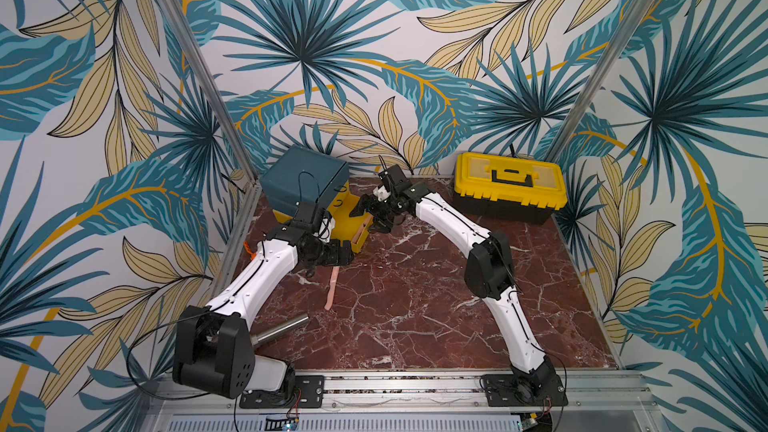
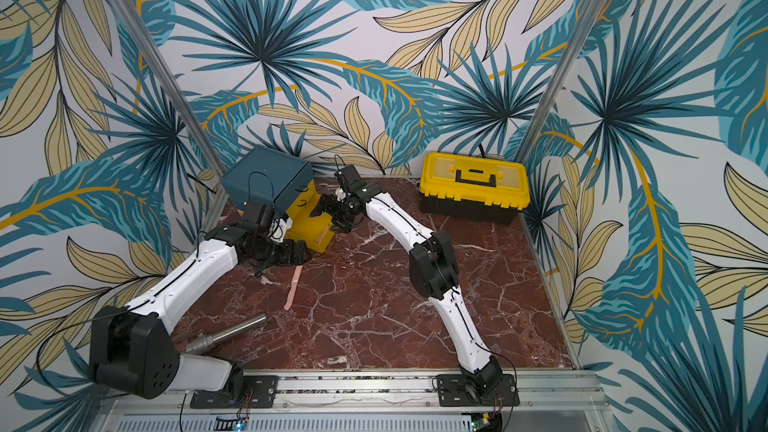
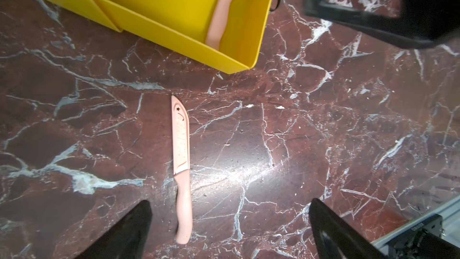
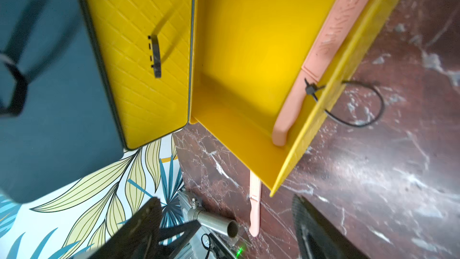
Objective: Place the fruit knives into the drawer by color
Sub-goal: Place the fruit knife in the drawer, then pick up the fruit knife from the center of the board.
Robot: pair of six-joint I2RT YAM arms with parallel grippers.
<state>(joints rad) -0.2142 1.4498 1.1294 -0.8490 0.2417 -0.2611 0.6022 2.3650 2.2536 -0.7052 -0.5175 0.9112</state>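
Left pincer (image 3: 230, 203) wide, empty, over slim pink plastic fruit knife (image 3: 181, 170) lying flat on red marble tabletop (image 3: 323, 145), near open yellow drawer (image 4: 249, 46) of dark teal chest (image 1: 303, 176). Second pink knife (image 4: 323, 53) inside drawer, against front wall. Right pincer (image 4: 225, 199) wide, empty, above drawer. Best: descend straight, jaws across handle (image 3: 184, 210), close low; right arm (image 1: 449, 218) clear first. Sheath lettering (image 4: 348, 16) unreadable; star mark (image 3: 177, 108) visible.

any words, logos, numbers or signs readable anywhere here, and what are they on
No word reads clearly.
Loose pink knife: a small star sign near the tip; raised lettering on the sheath is too faint to read.
Stowed pink knife in the yellow drawer: large raised letters, too blurred to read.
Black block in the left wrist view: small white print, too small to read.
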